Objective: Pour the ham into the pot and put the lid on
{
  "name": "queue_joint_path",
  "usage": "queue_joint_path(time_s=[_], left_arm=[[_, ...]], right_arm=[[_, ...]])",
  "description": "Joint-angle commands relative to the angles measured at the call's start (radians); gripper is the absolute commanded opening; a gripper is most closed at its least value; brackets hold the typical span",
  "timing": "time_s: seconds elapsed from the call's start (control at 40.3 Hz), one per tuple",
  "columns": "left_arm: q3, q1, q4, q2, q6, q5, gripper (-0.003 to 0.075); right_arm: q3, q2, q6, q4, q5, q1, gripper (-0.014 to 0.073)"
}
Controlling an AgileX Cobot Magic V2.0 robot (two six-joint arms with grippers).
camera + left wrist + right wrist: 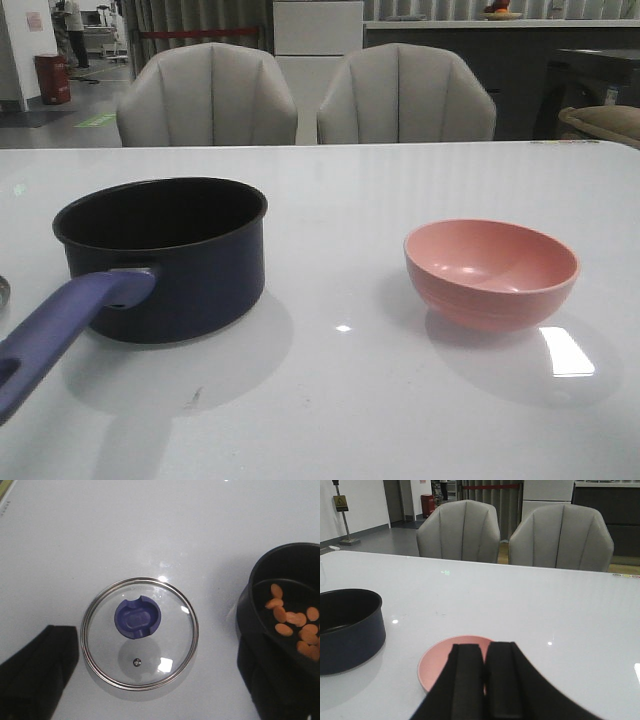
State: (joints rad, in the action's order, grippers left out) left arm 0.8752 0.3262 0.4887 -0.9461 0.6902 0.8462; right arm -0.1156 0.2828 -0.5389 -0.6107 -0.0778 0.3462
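Note:
The dark navy pot (190, 270) stands left on the white table, its purplish-blue handle (60, 330) pointing toward me. In the left wrist view several orange ham slices (295, 625) lie inside the pot (250, 605). The glass lid (170, 655) lies flat on the table beside the pot, with its blue knob (138, 619) up. My left gripper (150, 680) is open above the lid, one finger on each side of it, touching nothing. My right gripper (484, 647) is nearly shut, well higher than the pink bowl (437, 662). Neither gripper shows in the front view.
The pink bowl (490, 275) stands right of the pot and looks empty. Two grey chairs (210, 95) stand behind the table's far edge. The pot also shows in the right wrist view (350, 635).

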Motion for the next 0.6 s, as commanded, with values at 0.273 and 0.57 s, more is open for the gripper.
queue_joint_path(time_s=[0.273, 0.57], left_arm=[[0.295, -0.337, -0.549, -0.394, -0.547, 0.079, 0.0691], [0.367, -0.427, -0.551, -0.51, -0.652, 0.127, 0.0691]], right_arm=[[-0.03, 0.007, -0.005, 0.0, -0.06, 0.001, 0.0149], [-0.03, 0.007, -0.005, 0.0, -0.06, 0.001, 0.0149]])
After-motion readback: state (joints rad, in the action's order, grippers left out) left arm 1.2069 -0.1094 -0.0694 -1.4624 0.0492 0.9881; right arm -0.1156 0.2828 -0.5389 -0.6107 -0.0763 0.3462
